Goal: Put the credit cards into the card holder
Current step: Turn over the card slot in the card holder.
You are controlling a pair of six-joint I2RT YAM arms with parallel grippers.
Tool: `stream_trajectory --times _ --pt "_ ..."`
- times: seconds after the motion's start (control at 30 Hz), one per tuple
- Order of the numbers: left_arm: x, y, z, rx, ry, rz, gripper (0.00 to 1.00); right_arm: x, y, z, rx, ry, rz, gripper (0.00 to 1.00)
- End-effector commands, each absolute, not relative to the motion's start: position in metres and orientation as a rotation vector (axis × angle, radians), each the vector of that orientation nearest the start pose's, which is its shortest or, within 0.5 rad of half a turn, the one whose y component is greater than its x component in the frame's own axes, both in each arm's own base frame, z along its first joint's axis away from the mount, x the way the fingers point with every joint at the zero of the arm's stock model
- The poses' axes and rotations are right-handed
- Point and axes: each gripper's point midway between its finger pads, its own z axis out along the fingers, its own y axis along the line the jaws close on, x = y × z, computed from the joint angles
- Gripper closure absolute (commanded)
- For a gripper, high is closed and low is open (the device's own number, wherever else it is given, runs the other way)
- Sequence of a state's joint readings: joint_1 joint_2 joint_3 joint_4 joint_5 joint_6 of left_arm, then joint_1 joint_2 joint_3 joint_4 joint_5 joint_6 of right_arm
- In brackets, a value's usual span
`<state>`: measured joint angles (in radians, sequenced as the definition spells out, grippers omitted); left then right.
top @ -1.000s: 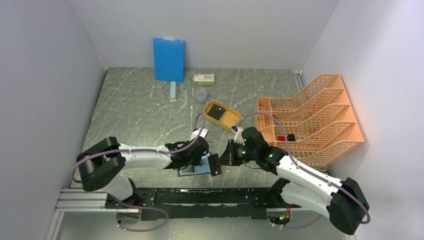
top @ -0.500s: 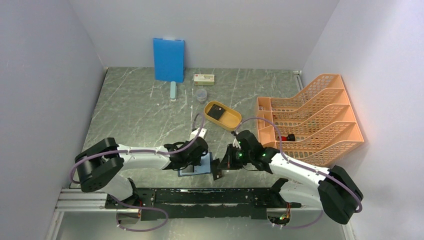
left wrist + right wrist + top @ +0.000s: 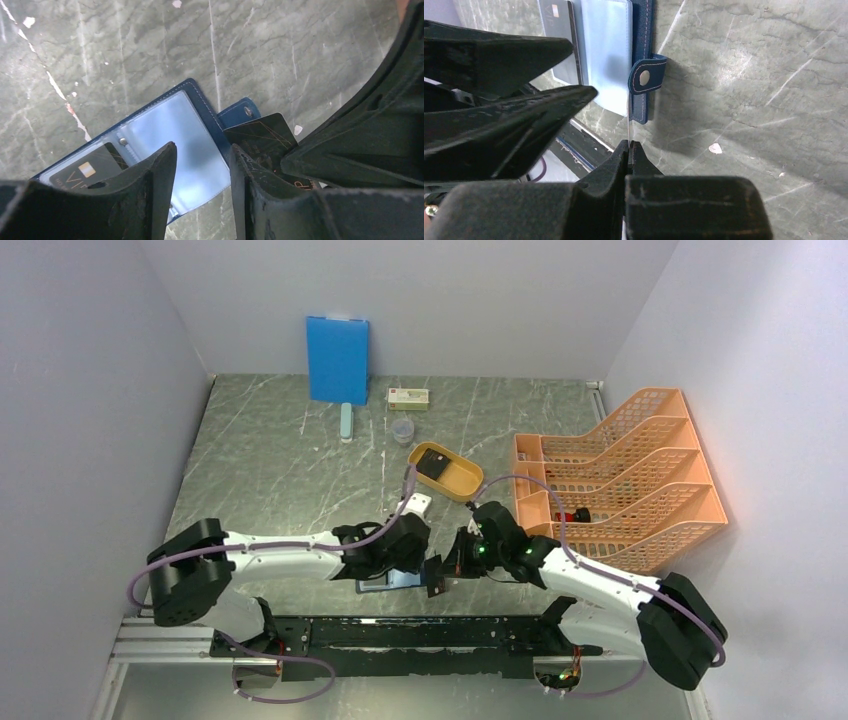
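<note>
- The card holder (image 3: 398,580) lies open and flat on the bench (image 3: 280,470), pale blue inside face up.
- Its clasp tab (image 3: 647,75) sticks out from the navy edge on the side towards the right claw (image 3: 437,575).
- One card marked VIP (image 3: 85,170) sits in the sleeve on the side of the card holder away from the tab. The clear sleeve (image 3: 175,130) next to the tab shows no card.
- The left claw (image 3: 202,150) hangs directly over the card holder, released, fingers (image 3: 160,170) apart and nothing between them.
- The right claw is clenched on a dark card (image 3: 260,137), held on edge just beside the tab side of the card holder.
- Whether that card touches the tab cannot be told.
- An oval tray (image 3: 470,480) stands well beyond the card holder, with another dark card (image 3: 431,465) inside.
</note>
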<state>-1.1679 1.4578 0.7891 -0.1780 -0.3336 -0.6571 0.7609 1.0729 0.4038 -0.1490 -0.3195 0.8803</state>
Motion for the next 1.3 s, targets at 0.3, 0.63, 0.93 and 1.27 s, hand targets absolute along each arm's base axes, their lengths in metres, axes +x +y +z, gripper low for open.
stream_trajectory --times 0.3,0.63,0.93,1.27 --pt "0.173 -0.298 0.028 0.495 2.423 -0.24 0.49 0.129 0.236 0.052 0.017 2.656 1.029 1.0" --pt "0.166 -0.276 -0.012 0.548 2.485 -0.095 0.74 0.129 0.238 0.054 0.016 2.652 1.04 1.0" --pt "0.163 -0.265 -0.015 0.526 2.489 -0.085 0.95 0.129 0.245 0.059 -0.009 2.639 1.091 1.0" --pt "0.158 -0.26 -0.021 0.508 2.497 -0.119 0.95 0.13 0.257 0.065 -0.044 2.622 1.17 1.0"
